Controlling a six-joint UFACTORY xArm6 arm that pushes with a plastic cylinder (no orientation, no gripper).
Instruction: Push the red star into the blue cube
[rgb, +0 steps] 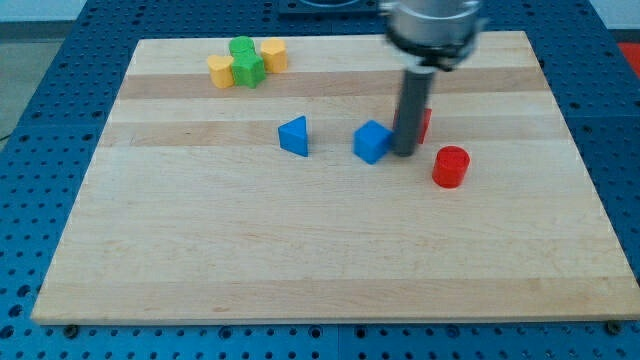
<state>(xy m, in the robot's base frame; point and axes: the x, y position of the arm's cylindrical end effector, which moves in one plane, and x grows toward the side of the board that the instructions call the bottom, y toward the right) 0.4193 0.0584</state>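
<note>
Right of centre on the wooden board (300, 260), the rod stood nearly upright with my tip (404, 153) planted in the narrow gap between the blue cube (371, 142) on its left and a sliver of red (426, 124) on its right. That sliver was taken to be the red star; the rod covered most of it, so the shape could not be confirmed, only the colour and a bit of edge showing past the rod's right side and slightly farther back. The tip appeared to touch or nearly touch the cube's right face; contact with the red piece could not be judged. The arm carried no pincer at all, only the bare rod, so nothing was clenched or released. The relation that mattered: the star lay right of the tip, the cube left of it, and the tip sat between the two. Judged from this, a push toward the cube would call for the tip to get round to the star's right side first, since from where it stood it would more likely shove the cube away. A red cylinder (451, 166) stood nearer and to the right, close enough to be clipped on such a detour. A blue triangular block (294, 136) lay left of the cube. Far left, two green blocks (245, 60) sat clustered with two yellow blocks (221, 71) (273, 54), well apart from the work.
</note>
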